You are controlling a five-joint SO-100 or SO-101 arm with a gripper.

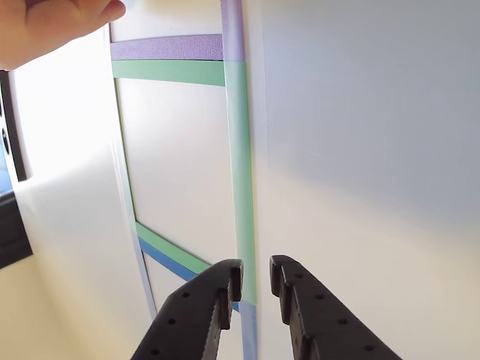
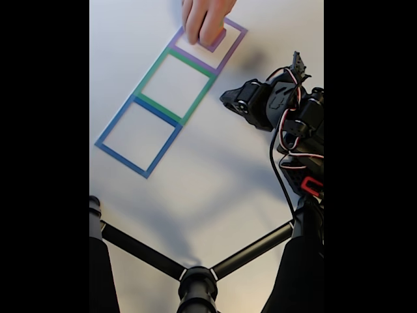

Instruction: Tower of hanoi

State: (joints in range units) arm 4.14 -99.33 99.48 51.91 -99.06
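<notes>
Setting a piece in the purple square (image 2: 210, 44), a hand (image 2: 203, 19) readies the game; the gripper (image 1: 256, 281), jaws slightly apart, holds nothing.

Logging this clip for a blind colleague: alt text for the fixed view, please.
A person's hand reaches into the purple tape square, end of a blue, green, purple row on a white table; the black robot arm waits alongside.

Black arm (image 2: 273, 104); red, white wires; perforated fingers (image 1: 199, 315).
</notes>
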